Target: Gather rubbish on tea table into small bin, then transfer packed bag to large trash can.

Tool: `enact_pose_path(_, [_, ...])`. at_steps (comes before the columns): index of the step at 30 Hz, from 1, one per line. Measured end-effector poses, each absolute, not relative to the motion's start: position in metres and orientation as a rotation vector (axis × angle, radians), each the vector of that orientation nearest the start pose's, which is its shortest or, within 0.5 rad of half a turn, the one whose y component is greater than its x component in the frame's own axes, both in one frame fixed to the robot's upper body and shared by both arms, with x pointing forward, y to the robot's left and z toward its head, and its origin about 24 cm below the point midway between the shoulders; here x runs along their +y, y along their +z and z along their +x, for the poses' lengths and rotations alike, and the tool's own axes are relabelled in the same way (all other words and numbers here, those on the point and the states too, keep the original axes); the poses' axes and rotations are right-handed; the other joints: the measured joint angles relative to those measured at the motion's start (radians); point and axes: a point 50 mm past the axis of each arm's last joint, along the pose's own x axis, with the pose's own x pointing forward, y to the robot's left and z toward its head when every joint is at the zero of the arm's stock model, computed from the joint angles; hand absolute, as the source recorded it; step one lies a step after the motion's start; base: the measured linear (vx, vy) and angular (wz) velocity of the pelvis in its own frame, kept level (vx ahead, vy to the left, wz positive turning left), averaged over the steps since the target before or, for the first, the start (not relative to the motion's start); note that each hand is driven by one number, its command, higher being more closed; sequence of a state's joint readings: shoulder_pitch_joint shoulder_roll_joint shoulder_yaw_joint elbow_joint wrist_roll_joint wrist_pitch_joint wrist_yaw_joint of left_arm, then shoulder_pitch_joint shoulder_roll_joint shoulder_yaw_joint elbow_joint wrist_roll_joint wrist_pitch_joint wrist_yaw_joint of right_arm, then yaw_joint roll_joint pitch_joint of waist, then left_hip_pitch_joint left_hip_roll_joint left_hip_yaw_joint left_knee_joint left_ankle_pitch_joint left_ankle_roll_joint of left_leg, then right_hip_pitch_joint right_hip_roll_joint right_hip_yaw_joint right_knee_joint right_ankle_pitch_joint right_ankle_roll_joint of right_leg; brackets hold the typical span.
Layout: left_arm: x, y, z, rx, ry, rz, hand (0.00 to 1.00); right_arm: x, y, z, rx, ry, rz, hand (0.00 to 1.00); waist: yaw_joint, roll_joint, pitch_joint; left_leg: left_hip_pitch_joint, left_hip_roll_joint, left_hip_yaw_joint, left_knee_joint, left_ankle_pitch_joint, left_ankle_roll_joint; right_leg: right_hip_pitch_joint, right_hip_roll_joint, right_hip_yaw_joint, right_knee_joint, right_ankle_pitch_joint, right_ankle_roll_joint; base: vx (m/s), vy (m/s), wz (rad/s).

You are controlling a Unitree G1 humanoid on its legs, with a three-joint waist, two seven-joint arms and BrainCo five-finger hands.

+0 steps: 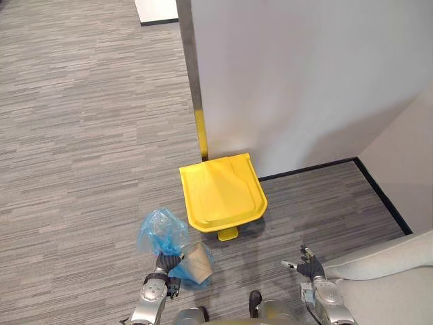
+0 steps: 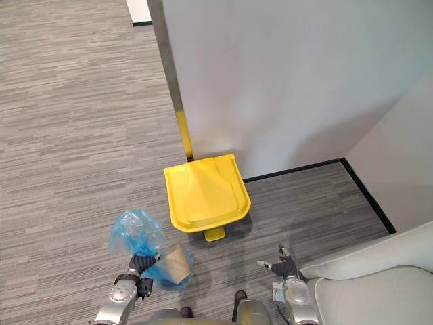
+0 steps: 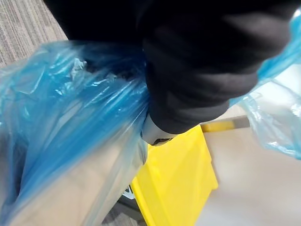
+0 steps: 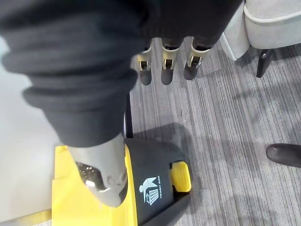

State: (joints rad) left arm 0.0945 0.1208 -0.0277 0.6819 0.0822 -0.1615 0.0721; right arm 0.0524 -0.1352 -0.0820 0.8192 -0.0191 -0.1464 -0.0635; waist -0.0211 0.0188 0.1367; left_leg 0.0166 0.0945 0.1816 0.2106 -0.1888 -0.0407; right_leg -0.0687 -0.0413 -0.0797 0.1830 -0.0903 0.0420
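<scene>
My left hand (image 1: pixel 166 265) is shut on the gathered neck of a blue plastic rubbish bag (image 1: pixel 162 232), which it holds above the carpet. Crumpled brown paper (image 1: pixel 197 263) shows through the bag's lower part. In the left wrist view the bag (image 3: pixel 70 141) bulges right beside the hand's dark cover. Just ahead stands the large trash can with its yellow lid (image 1: pixel 222 191) down and a yellow foot pedal (image 1: pixel 228 234) at its front. My right hand (image 1: pixel 308 265) hangs open and empty to the can's right, its fingers (image 4: pixel 162 61) straight above the bare carpet.
The can stands against a white wall (image 1: pixel 304 81) with a metal corner strip (image 1: pixel 193 81). A light grey sofa (image 1: pixel 392 271) sits close on my right. Grey carpet (image 1: pixel 81 135) stretches away to the left.
</scene>
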Motion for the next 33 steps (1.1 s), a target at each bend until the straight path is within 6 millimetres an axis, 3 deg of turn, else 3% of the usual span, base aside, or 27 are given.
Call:
enact_pose_path(6, [0.191,-0.109,0.165,0.636,0.06,0.218,1.0,-0.214,-0.121,0.155,0.732,-0.189,-0.132,0.0,0.008,-0.002,-0.007,-0.003,-0.033,-0.025,-0.005,0.041,0.007,0.051,-0.027,-0.012,-0.089,0.05,0.011,-0.03,0.035,0.13])
enact_pose_path(13, [0.193,-0.113,0.159,0.658,0.064,0.221,1.0,-0.212,-0.124,0.152,0.751,-0.191,-0.125,0.0,0.01,-0.015,-0.015,-0.005,-0.042,-0.082,-0.081,0.085,0.013,0.06,-0.023,-0.058,-0.138,0.099,0.006,-0.12,-0.011,0.22])
enact_pose_path(22, [0.195,-0.116,0.151,0.688,0.073,0.227,1.0,-0.213,-0.128,0.14,0.78,-0.212,-0.112,0.0,0.007,-0.021,-0.019,-0.087,-0.038,-0.091,-0.08,0.106,0.001,0.01,-0.03,-0.094,-0.133,0.093,0.012,-0.13,-0.028,0.15])
enact_pose_path(27, [0.195,-0.116,0.151,0.683,0.076,0.227,1.0,-0.215,-0.123,0.148,0.745,-0.217,-0.115,0.0,0.011,-0.018,-0.019,-0.101,-0.022,-0.055,-0.017,0.056,0.005,-0.003,-0.014,-0.048,-0.104,0.058,0.025,0.05,0.007,-0.21])
enact_pose_path(31, [0.195,-0.11,0.157,0.648,0.077,0.229,1.0,-0.216,-0.121,0.153,0.73,-0.215,-0.12,0.0,0.008,-0.027,-0.018,-0.146,-0.04,-0.025,0.143,-0.065,0.037,-0.129,-0.068,-0.011,0.188,-0.095,0.082,0.13,0.075,-0.17])
enact_pose_path(33, [0.195,-0.11,0.157,0.65,0.074,0.231,1.0,-0.218,-0.121,0.15,0.737,-0.219,-0.124,0.0,0.005,-0.029,-0.013,-0.127,-0.055,-0.04,0.193,-0.121,0.059,-0.182,-0.106,0.001,0.383,-0.118,0.102,0.21,0.078,0.02])
